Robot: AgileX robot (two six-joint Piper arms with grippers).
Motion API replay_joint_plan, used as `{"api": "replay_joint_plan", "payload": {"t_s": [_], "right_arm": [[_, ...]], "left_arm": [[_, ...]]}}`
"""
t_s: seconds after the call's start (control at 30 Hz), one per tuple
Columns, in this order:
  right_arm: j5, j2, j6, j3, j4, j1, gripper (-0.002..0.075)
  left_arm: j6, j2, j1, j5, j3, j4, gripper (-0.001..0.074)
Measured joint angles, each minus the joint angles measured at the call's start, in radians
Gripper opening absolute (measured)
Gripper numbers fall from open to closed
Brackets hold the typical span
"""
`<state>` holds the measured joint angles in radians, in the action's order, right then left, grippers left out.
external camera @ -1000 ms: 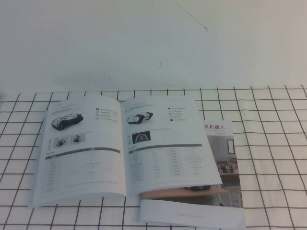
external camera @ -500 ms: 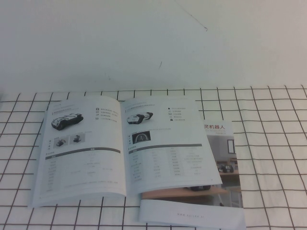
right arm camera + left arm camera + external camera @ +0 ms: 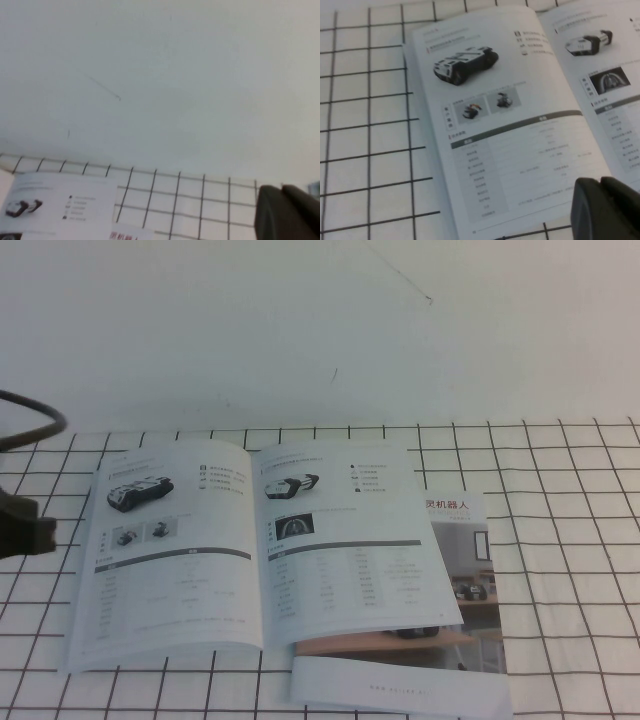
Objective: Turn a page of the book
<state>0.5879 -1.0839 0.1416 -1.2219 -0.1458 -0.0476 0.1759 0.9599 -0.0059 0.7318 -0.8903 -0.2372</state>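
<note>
Although newly bringing the left arm (image 3: 25, 525) in at the left edge of the frame, leaves the page (image 3: 350, 540) flat in the book (image 3: 180, 560), open at centre left, so means only an approach, with the left gripper (image 3: 601, 182) jaws together over it and the right gripper (image 3: 281, 189) shut, empty, far off.

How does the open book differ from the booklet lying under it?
The book lies open, showing white pages with small robot-vehicle photos and tables; the booklet is closed, its cover a room photograph with Chinese characters. The book rests on top, the booklet partly hidden beneath its right page. Both lie on the gridded cloth.
</note>
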Motion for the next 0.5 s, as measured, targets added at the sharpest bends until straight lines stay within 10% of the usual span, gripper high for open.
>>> {"api": "replay_joint_plan", "payload": {"t_s": [0.5], "right_arm": [[0.143, -0.398, 0.296, 0.025, -0.428, -0.066, 0.0001]], "left_arm": [[0.465, 0.339, -0.002, -0.06, 0.0, -0.625, -0.0004]]}}
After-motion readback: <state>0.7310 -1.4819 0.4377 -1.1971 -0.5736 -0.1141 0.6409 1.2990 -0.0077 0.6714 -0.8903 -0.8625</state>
